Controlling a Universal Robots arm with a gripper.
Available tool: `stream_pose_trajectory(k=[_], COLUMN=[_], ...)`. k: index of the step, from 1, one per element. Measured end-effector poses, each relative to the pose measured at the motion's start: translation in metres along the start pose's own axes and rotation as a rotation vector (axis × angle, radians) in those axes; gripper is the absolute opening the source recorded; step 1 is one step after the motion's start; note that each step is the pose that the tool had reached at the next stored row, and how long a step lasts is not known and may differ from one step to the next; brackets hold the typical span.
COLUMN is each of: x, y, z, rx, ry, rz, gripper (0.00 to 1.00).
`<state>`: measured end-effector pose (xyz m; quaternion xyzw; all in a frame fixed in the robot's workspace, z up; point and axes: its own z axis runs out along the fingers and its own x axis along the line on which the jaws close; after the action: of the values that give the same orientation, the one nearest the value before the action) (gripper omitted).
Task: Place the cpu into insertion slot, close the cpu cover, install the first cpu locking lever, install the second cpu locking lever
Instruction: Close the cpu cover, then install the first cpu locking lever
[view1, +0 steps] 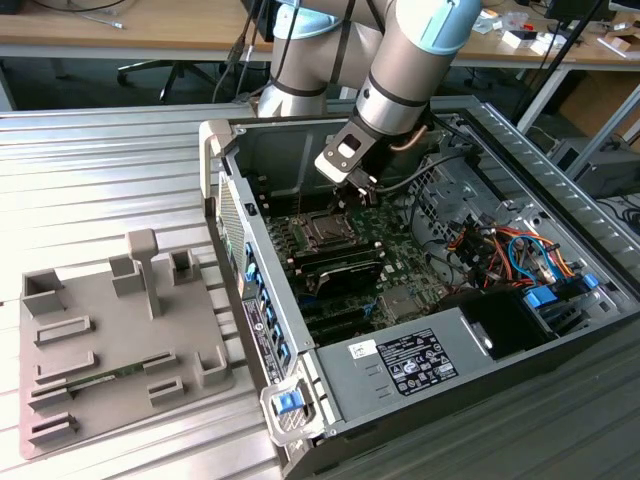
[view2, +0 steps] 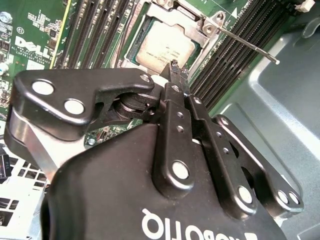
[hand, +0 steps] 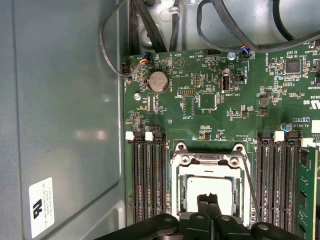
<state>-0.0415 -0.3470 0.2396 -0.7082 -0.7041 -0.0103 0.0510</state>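
The cpu (view2: 165, 47) lies flat in the insertion slot (hand: 176, 192) on the green board, its silvery face showing. The cpu cover (hand: 207, 160) is down over it, framing the chip (hand: 192, 187) through its square cut-out. My gripper (view2: 174, 65) is shut with nothing between its fingers, and its tips (hand: 208, 202) hang just above the chip's near edge. In the exterior view the gripper (view1: 360, 195) reaches into the open computer case just above the socket (view1: 325, 232). A thin locking lever (view2: 247, 47) angles out beside the socket, and I cannot tell whether it is latched.
Black memory slots (hand: 147, 175) flank the socket on both sides (hand: 277, 175). Black cables (hand: 225, 37) loop over the board's far edge, beside the case's grey wall (hand: 60, 125). At the exterior view's left is a grey fixture plate (view1: 110, 340). Coloured drive cables (view1: 510, 245) fill the case's right.
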Motion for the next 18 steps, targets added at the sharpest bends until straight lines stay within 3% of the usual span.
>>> stream_pose_trajectory(k=[12, 16, 18], x=[0.0000, 0.0000, 0.0000], y=[0.0000, 0.0000, 0.0000], z=[0.0000, 0.0000, 0.0000], rx=[0.0000, 0.0027, 0.0057], ry=[0.0010, -0.0008, -0.0028], rz=[0.000, -0.031, -0.065], gripper=[0.11, 0.11, 0.11])
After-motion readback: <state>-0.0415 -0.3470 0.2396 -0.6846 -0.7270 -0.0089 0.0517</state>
